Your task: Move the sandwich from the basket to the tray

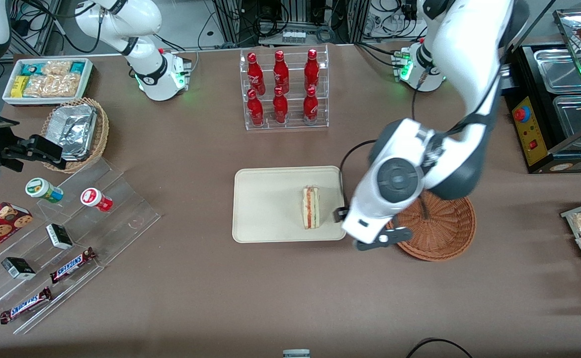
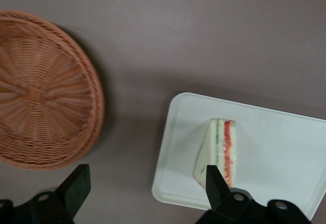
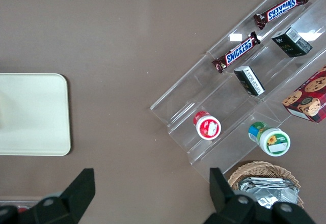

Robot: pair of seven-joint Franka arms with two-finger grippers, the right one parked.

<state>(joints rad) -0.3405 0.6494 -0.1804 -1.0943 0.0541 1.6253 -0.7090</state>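
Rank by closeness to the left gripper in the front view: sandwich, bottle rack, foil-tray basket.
The gripper, open, hangs between tray and round basket.
1. Sandwich, on the tray beside the gripper.
2. Bottle rack, farther from the camera.
3. Foil-tray basket, toward the parked arm's end.

Bright, even light; soft shadows.
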